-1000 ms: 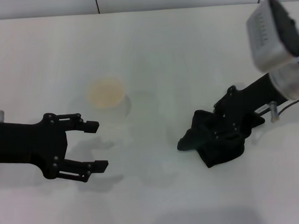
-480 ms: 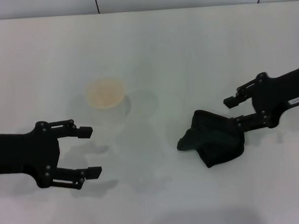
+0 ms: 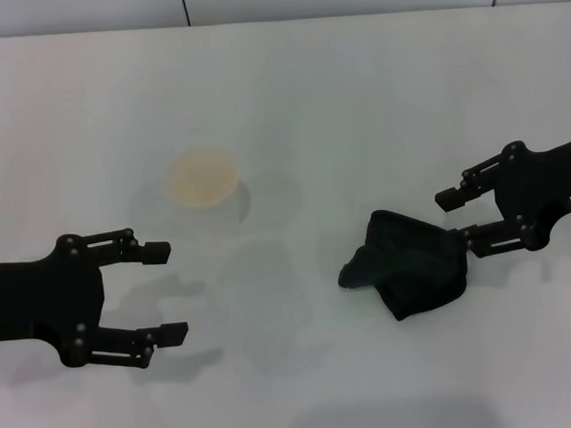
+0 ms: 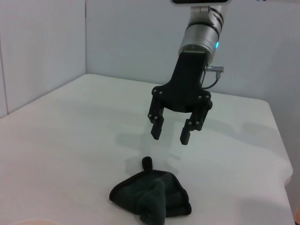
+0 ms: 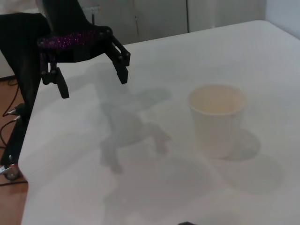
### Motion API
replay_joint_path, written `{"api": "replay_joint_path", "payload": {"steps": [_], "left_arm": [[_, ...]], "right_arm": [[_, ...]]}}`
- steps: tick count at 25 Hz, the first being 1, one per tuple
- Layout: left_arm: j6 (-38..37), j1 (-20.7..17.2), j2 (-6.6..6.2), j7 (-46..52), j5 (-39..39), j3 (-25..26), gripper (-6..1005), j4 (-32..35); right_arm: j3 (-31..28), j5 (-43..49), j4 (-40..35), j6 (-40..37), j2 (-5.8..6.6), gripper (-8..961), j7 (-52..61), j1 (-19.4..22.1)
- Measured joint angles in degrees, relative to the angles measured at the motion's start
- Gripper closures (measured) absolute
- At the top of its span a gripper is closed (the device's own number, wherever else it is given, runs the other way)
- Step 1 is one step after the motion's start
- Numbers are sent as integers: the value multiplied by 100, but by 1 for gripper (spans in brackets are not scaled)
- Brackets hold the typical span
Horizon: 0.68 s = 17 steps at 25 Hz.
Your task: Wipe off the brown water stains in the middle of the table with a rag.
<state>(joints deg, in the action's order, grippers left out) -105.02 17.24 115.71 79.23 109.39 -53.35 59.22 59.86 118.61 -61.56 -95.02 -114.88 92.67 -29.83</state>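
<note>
Right pincer (image 3: 457, 215): mine, parted and empty, hovering just beside the right edge of the crumpled dark green cloth rag (image 3: 410, 263), its lower finger close to or brushing the cloth; in the left wrist view it hangs above the table behind the rag. The rag lies in a heap on the bare white table (image 3: 356, 93), right of centre. Its long axis runs roughly left to right, a small tail pointing toward my left side and the bulk toward my right pincer. No brown stain shows anywhere on the tabletop, so I judge this fits either a rag about to be taken up or one just set down after wiping. A pale paper cup (image 3: 203, 191) stands upright left of centre, well apart from the rag. Left pincer (image 3: 164, 290): also spread and empty, hovering near the front left.
</note>
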Motion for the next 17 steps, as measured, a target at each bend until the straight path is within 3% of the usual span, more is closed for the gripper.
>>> {"api": "replay_joint_path", "payload": {"steps": [17], "left_arm": [[-3,-50,19,-18,13,110,105,-16]], "right_arm": [[-3,-44,24,-195,-28,477,15,-84]]}}
